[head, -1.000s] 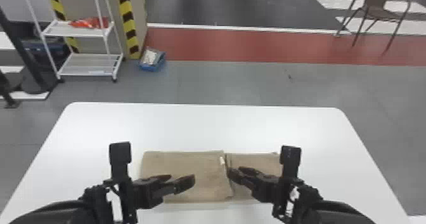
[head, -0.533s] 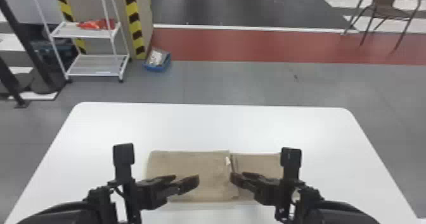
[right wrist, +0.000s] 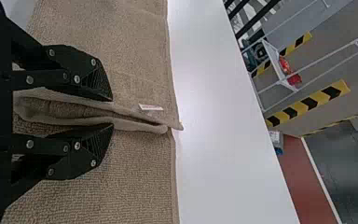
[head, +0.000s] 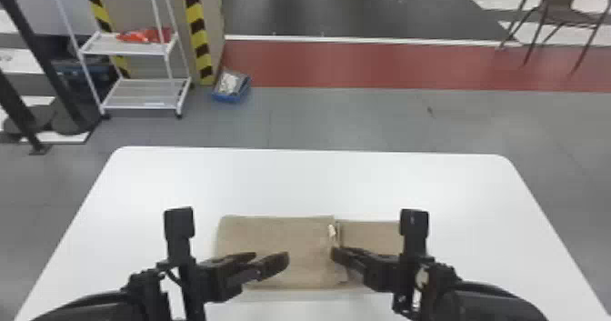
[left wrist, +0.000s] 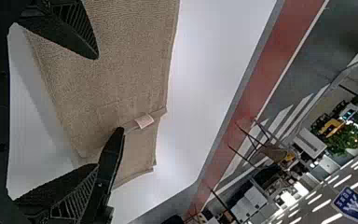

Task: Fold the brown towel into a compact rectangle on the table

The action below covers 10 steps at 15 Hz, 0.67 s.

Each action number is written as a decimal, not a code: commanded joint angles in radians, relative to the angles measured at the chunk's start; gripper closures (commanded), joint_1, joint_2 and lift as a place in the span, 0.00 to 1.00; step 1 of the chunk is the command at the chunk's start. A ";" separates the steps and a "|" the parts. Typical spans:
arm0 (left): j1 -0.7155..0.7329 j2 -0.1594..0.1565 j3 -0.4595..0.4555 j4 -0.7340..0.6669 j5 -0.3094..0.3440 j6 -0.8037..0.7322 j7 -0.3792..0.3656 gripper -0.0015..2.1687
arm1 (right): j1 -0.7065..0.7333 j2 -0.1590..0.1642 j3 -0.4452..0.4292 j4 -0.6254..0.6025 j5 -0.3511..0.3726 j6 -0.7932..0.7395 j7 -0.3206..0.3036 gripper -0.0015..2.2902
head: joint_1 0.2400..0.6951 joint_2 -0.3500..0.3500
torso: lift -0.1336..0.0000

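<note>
Right gripper: black fingers closing on a raised edge of the towel, one on either side; the gripper (head: 335, 253) is over the towel's middle.
Left gripper: fingers (left wrist: 81, 35) wide apart, nothing between them; the gripper (head: 270, 257) hangs over the towel's left section.
Towel: brown, flat on the near half of the table, partly folded; a broad section (head: 277, 240) at left, a narrower one (head: 373, 238) at right, the raised edge (right wrist: 140, 122) between them.
Tag: small and white (head: 332, 230), beside the raised edge, near the towel's far side.
Table: white top (head: 318, 179), rounded far corners.
Floor beyond: grey, crossed by a red band (head: 363, 65).
Background, left: white cart (head: 145, 102) with a red item (head: 145, 35) on its upper shelf; blue box (head: 232, 98) just beside.
Background, right: brown chair (head: 561, 15).
</note>
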 commanded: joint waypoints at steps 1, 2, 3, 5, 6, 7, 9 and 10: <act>0.004 0.000 0.001 -0.007 0.000 0.000 0.002 0.03 | 0.010 0.002 -0.001 -0.017 -0.019 0.000 0.008 0.36 | 1.00 0.45 | 1.00; 0.005 0.000 0.001 -0.008 0.000 0.003 0.002 0.03 | 0.010 0.002 -0.005 -0.017 -0.028 0.000 0.014 0.49 | 1.00 0.45 | 1.00; 0.008 0.000 0.002 -0.011 0.000 0.003 0.002 0.03 | 0.010 0.002 -0.011 -0.019 -0.034 0.000 0.017 0.56 | 1.00 0.46 | 1.00; 0.016 0.000 0.004 -0.016 0.000 0.003 0.003 0.03 | 0.018 0.002 -0.019 -0.030 -0.056 0.000 0.027 0.56 | 1.00 0.46 | 1.00; 0.016 0.000 0.004 -0.016 0.000 0.003 0.003 0.03 | 0.026 0.002 -0.025 -0.046 -0.063 0.000 0.037 0.56 | 1.00 0.46 | 1.00; 0.018 -0.001 0.005 -0.016 0.000 0.003 0.005 0.03 | 0.033 0.002 -0.031 -0.066 -0.074 0.000 0.037 0.56 | 1.00 0.46 | 1.00; 0.021 0.000 0.005 -0.022 0.000 0.006 0.008 0.03 | 0.050 0.002 -0.040 -0.099 -0.099 0.004 0.042 0.56 | 1.00 0.46 | 1.00; 0.022 -0.001 0.005 -0.023 0.000 0.006 0.008 0.03 | 0.067 0.002 -0.042 -0.122 -0.108 0.004 0.043 0.56 | 1.00 0.46 | 1.00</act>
